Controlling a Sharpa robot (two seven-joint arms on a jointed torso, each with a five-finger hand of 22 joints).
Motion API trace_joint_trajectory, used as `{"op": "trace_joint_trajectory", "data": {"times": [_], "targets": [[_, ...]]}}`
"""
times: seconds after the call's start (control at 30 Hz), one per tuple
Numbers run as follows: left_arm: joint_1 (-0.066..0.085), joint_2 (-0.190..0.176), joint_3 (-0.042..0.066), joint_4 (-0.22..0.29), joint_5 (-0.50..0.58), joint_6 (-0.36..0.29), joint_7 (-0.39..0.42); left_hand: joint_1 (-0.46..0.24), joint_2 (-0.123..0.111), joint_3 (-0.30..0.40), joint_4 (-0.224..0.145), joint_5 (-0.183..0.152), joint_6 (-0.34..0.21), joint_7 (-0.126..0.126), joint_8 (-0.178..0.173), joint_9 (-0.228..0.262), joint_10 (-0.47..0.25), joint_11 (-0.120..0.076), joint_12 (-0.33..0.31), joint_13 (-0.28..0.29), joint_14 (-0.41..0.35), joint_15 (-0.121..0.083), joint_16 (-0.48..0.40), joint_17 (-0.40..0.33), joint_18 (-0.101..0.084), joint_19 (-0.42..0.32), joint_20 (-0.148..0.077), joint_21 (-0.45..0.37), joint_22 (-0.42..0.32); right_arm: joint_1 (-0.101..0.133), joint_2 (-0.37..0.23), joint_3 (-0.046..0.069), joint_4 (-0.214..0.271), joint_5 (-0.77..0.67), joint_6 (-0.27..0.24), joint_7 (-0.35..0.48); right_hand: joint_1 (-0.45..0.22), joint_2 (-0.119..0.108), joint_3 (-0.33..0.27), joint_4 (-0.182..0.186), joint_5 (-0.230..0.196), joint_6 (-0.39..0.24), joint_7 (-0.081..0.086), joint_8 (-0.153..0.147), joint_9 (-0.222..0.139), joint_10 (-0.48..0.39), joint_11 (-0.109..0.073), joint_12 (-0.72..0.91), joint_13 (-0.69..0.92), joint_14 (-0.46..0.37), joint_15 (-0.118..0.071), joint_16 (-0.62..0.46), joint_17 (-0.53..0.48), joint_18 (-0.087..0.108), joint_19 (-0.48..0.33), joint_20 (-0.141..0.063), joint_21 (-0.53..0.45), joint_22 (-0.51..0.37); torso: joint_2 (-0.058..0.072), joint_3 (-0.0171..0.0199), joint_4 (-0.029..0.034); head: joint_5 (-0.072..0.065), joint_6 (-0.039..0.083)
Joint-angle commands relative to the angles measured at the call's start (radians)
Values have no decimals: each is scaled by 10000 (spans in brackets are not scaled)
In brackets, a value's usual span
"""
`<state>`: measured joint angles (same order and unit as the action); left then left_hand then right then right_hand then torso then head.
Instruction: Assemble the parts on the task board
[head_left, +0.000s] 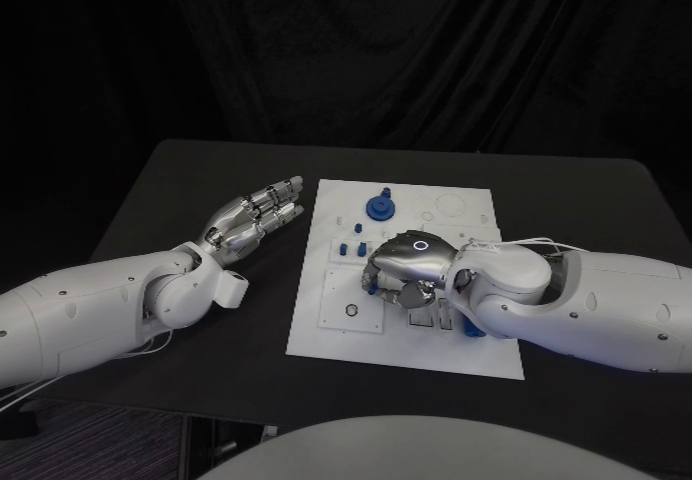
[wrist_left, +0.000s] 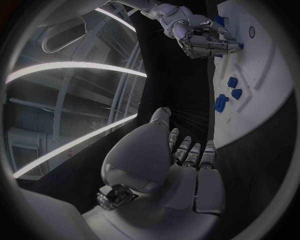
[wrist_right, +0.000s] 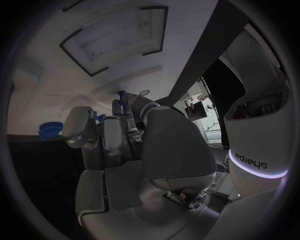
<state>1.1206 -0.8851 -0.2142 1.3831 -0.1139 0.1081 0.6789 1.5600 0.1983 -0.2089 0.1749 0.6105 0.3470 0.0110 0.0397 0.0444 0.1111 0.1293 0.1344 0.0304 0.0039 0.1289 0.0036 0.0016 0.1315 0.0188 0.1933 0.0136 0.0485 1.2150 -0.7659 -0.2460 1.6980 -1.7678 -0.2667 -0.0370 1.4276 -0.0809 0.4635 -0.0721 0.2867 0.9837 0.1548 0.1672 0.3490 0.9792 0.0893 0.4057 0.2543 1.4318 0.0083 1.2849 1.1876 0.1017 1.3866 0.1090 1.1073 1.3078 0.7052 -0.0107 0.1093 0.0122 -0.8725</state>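
While the left robot hand (head_left: 257, 222) hovers above the black surface (head_left: 188, 180) just beside the task board's left edge, fingers stretched out side by side and holding nothing, the right robot hand (head_left: 408, 268) is down over the middle of the task board (head_left: 411, 350). Its fingers are curled downward onto the board, and the left wrist view shows blue at their tips; whether they actually pinch a part I cannot tell. A larger round blue part (head_left: 379, 206) lies flat near the board's far edge, well apart from both hands. Several small blue parts (head_left: 349, 248) sit between it and the right robot hand.
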Motion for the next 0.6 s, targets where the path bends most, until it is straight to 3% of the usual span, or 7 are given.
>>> {"op": "trace_joint_trajectory", "data": {"times": [0.03, 0.37, 0.47, 0.5, 0.53, 0.57, 0.6], "targets": [[-13, 10, 11, 12, -6, 150, 588, 16, 78, 34, -54, -5, 61, 9, 60, 14, -15, 28, 8, -6, -5, 85, -19, -1, 31, -8, 75, -4, 17, -50, -6, -15, -15, -74, 151, -158, 105, 19, 17, -67, 40, -27, 0, -61, -14, 29, 14, 37, -16, -47, 3, -57, -8, -49, -79, 15, -48, 1360, -3, 1, 4, 1, -1], [-21, 26, 11, -11, -6, 172, 543, 19, 80, 39, -61, -4, 53, 18, 58, 13, -18, 30, 7, -7, 2, 98, -15, 2, 29, -5, 84, -2, 20, -54, 10, -15, -23, -74, 158, -123, 101, 5, 23, -73, 63, -75, 30, -128, -35, -35, 46, -14, -32, -77, 22, -91, -45, -45, -109, 23, -80, 1352, -3, 10, -10, 16, -1], [-23, 27, 11, -15, -6, 171, 536, 19, 80, 39, -61, -4, 53, 18, 58, 13, -18, 30, 7, -7, 2, 98, -15, 2, 29, -5, 84, -2, 20, -54, 18, -15, -36, -74, 206, -105, -11, -30, 26, -1, -76, -469, 97, -408, -157, -300, 118, -185, -96, -116, 96, -136, -101, -39, -161, 61, -149, 1330, -6, 8, -11, 23, -1], [-23, 28, 11, -18, -6, 170, 536, 19, 80, 39, -61, -4, 53, 18, 58, 13, -18, 30, 7, -7, 2, 98, -15, 2, 29, -5, 84, -2, 20, -54, 20, -15, -40, -74, 223, -96, -140, -104, 29, 86, -247, -992, 6, -740, -318, -627, 186, -400, -188, -166, 170, -192, -173, -27, -216, 110, -233, 1304, -6, 7, -10, 20, -1], [-24, 28, 11, -21, -6, 169, 535, 19, 80, 39, -61, -4, 53, 18, 58, 13, -18, 30, 7, -7, 2, 98, -15, 2, 29, -5, 84, -2, 20, -54, 22, -15, -43, -74, 232, -88, -181, -134, 27, 118, -284, -1138, -61, -834, -370, -726, 228, -469, -221, -180, 190, -201, -186, -27, -237, 141, -263, 1296, -7, 6, -9, 18, -1], [-24, 28, 11, -23, -6, 168, 534, 19, 80, 39, -61, -4, 53, 18, 58, 13, -18, 30, 7, -7, 2, 98, -15, 2, 29, -5, 84, -2, 20, -54, 23, -15, -46, -74, 238, -82, -303, -198, -19, 205, -380, -1553, -230, -1053, -492, -1032, 313, -657, -304, -229, 284, -259, -259, -9, -298, 182, -377, 1263, -7, 5, -9, 19, -1], [-25, 28, 11, -26, -6, 168, 534, 19, 80, 39, -61, -4, 53, 18, 58, 13, -18, 30, 7, -7, 2, 98, -15, 2, 29, -5, 84, -2, 20, -54, 24, -15, -49, -74, 243, -77, -340, -239, -50, 236, -436, -1669, -271, -1063, -540, -1136, 350, -723, -337, -256, 288, -284, -293, -11, -319, 223, -409, 1253, -7, 3, -7, 18, -1]]}}
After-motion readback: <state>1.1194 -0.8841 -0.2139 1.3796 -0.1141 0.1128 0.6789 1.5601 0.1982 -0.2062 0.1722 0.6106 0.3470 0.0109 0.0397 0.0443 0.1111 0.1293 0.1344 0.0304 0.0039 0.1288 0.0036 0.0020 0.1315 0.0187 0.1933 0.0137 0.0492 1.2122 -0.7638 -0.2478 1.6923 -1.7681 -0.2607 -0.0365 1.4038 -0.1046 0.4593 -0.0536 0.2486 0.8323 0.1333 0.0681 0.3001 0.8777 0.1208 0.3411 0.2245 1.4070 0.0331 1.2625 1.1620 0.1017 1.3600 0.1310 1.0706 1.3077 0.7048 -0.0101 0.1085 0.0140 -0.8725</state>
